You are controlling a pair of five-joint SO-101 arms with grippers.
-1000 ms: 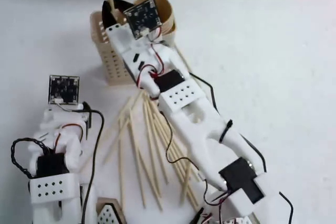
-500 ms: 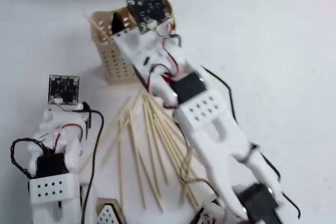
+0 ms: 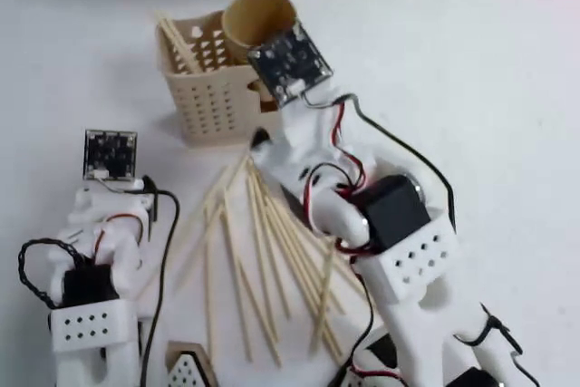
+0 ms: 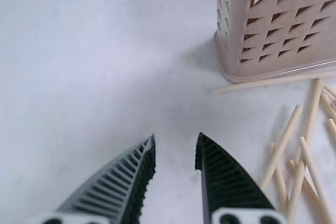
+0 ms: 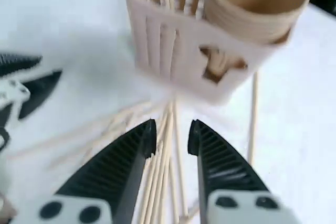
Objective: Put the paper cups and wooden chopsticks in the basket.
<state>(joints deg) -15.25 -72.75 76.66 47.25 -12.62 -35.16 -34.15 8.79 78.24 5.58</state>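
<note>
Wooden chopsticks (image 3: 263, 260) are lying in a loose fan on the white table (image 3: 471, 88), just in front of the basket (image 3: 210, 101). Several stored chopsticks (image 3: 178, 43) are standing upright in one end of the basket. The paper cups (image 3: 258, 23) are sitting nested in the other end, with the rim projecting above the basket wall. The right gripper (image 5: 171, 129) is hovering over the end of the fan nearest the basket, its fingers parted by a narrow gap and gripping nothing. The left gripper (image 4: 175, 145) is pointing at bare table near the basket's corner, beside the pile, its fingers likewise slightly parted and empty.
</note>
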